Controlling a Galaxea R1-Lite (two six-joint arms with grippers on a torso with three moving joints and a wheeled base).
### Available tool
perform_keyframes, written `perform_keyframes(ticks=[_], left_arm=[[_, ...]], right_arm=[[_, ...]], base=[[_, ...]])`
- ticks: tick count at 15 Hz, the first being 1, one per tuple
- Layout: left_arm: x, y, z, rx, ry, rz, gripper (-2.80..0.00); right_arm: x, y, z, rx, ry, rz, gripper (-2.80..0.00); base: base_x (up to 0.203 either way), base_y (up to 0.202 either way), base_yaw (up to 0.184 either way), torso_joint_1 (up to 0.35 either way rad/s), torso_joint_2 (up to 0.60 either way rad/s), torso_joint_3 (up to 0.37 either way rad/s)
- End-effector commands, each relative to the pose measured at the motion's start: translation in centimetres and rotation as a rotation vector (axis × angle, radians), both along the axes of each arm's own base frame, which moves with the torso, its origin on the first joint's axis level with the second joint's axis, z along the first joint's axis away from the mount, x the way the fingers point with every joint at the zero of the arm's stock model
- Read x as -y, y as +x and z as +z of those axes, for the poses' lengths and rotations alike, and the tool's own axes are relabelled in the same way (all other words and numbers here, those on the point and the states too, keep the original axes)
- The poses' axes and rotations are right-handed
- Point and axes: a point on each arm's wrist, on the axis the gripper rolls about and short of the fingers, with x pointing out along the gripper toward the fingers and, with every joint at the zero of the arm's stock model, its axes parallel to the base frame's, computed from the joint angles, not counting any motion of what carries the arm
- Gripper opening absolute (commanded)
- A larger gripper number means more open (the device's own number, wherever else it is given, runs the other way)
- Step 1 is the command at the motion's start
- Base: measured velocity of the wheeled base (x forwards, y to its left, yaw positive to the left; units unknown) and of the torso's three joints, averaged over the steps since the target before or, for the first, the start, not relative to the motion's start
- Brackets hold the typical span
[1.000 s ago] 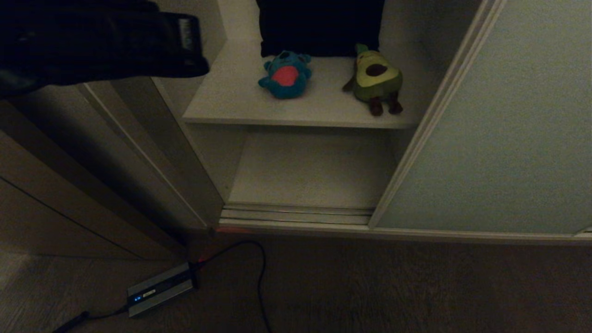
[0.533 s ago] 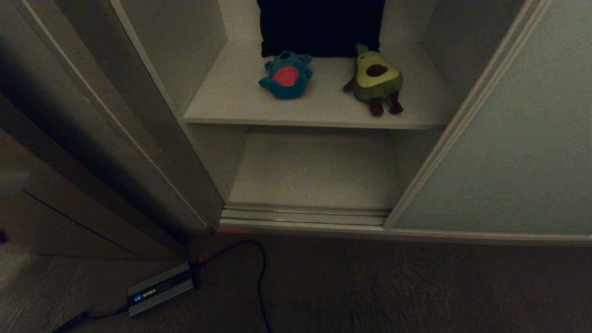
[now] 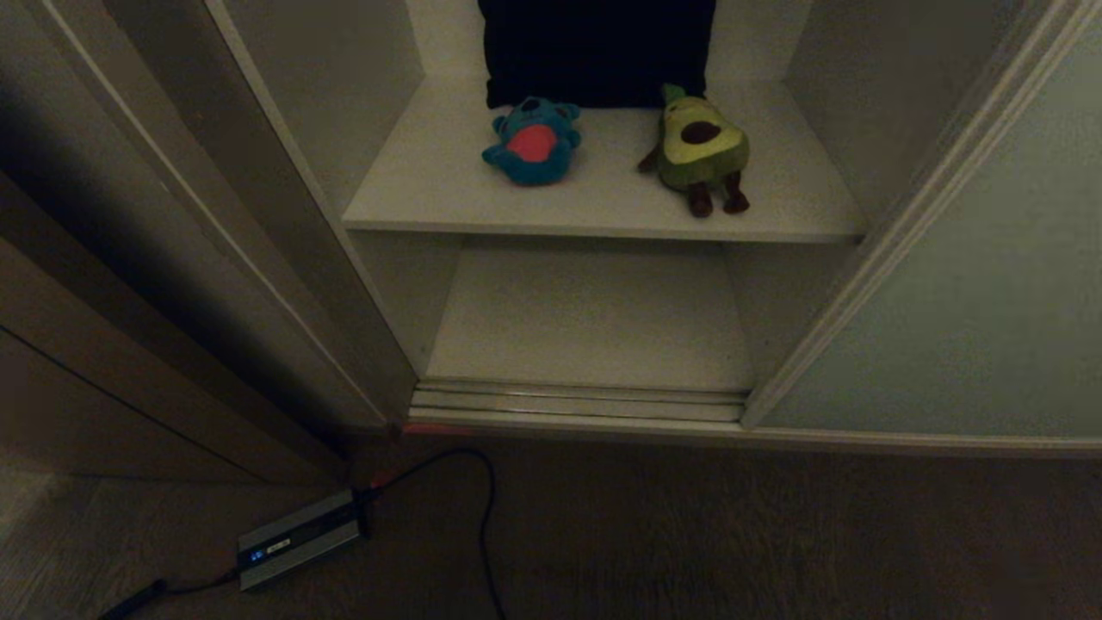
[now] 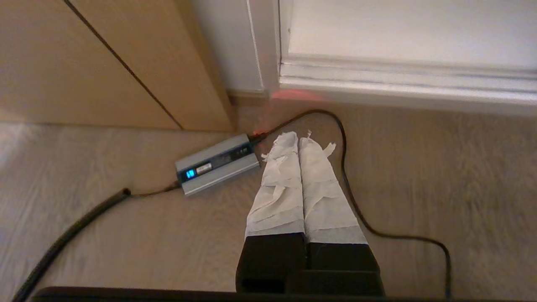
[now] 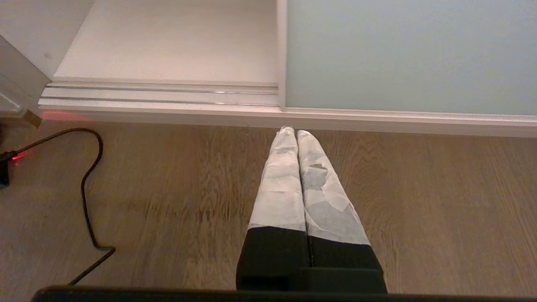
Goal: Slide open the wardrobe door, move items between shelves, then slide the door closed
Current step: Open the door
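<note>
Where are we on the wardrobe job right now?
Done: the sliding wardrobe door stands open. In hand: nothing; left gripper and right gripper hang shut over the floor. Left: teal monster and avocado both sit on the upper shelf; move them, then close.

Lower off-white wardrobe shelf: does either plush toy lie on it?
No: the teal monster plush and green avocado plush both lie on the upper shelf.

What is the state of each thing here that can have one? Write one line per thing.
sliding wardrobe door: slid aside, wardrobe open
teal monster: lying on upper shelf, not held
avocado: lying on the same shelf, apart from the monster
lower shelf: bare
grey box: display lit, cable attached
left tool: shut, holding nothing
right tool: shut, holding nothing
</note>
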Motion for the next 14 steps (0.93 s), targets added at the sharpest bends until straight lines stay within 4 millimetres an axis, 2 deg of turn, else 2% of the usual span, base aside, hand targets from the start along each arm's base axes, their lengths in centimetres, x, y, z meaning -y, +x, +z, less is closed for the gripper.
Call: perform_keyframes(ticks=[1,3,6,10,14], left_arm=[[0.0,0.1,-1.9,0.057,0.034,0.002,-2.80],[0.0,0.2,-2.9,0.056,0.050,0.001,-2.80],[-0.1,0.1,-3.2,0.053,0.045,-0.061,-2.80],[-0.1,-0.8,-4.4,0.019,-0.007,-0.036,-2.80],[-0.1,-2.4,-5.7,0.101,0.006,-0.046,-2.80]], right_arm=[[0.0,0.0,-0.1,-0.002,0.000,0.001,-2.80],[0.0,0.0,-0.1,-0.002,0.000,-0.002,-2.80],[0.0,0.0,-0.1,-0.002,0.000,0.000,-2.80],[0.0,0.0,-0.1,-0.002,0.000,0.000,-2.80],[0.0,0.0,-0.1,-0.002,0.002,-0.001,-2.80]], base=[[0.000,0.000,0.000,0.000,0.00,0.000],[0.000,0.000,0.000,0.000,0.00,0.000],[0.000,0.000,0.000,0.000,0.00,0.000],[0.000,0.000,0.000,0.000,0.00,0.000],[0.000,0.000,0.000,0.000,0.00,0.000]])
